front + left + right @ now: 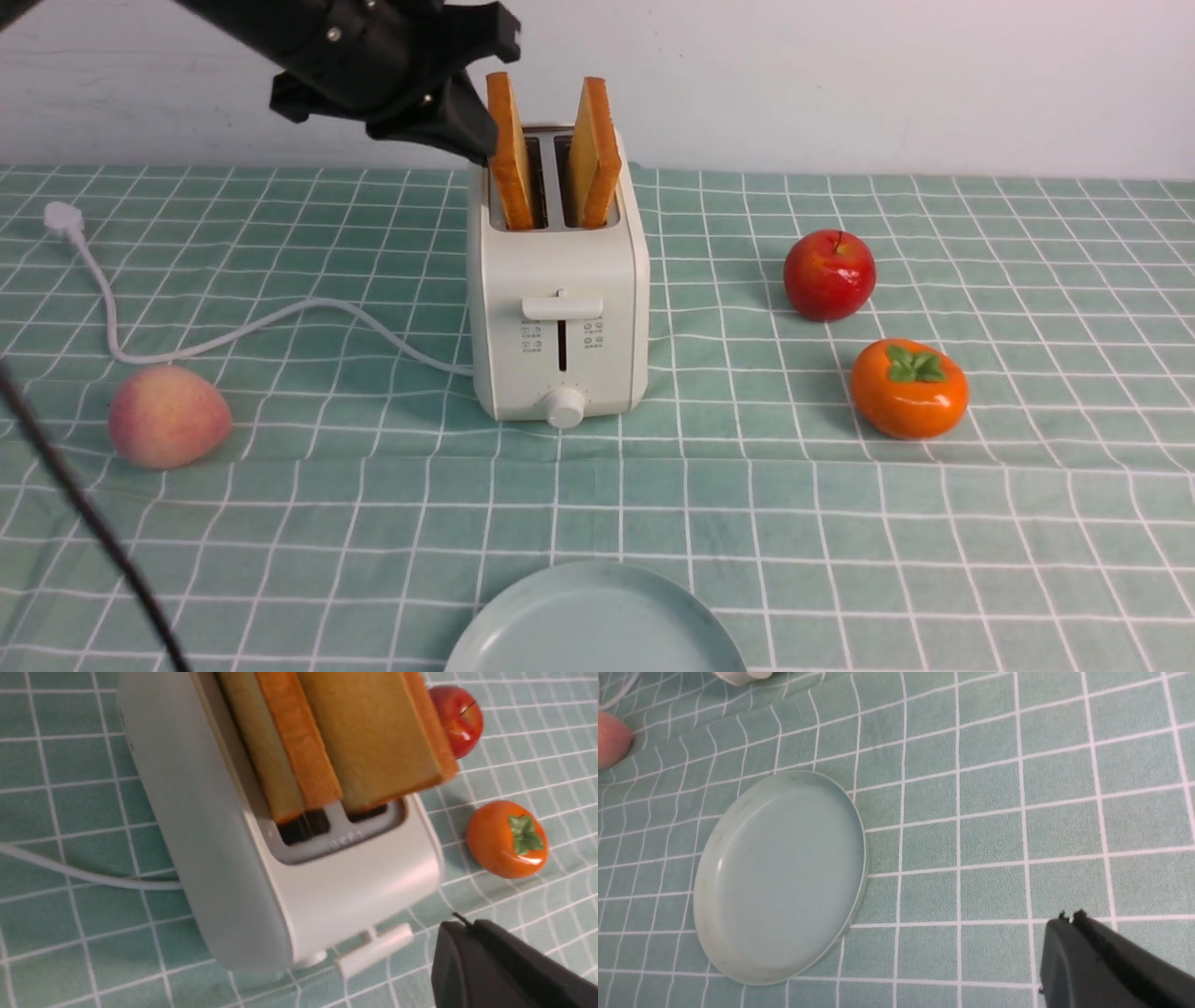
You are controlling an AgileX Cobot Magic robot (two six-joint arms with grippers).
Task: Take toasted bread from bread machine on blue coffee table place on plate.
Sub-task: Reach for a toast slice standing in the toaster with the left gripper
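Toasted bread: both slices upright in bread machine, mid blue coffee table; plate at 6 o'clock. Left gripper at 9 o'clock of left slice, fingers spread, empty. Right gripper near plate, opening unclear. Risk: off-centre pinch drags slice, tilts bread machine
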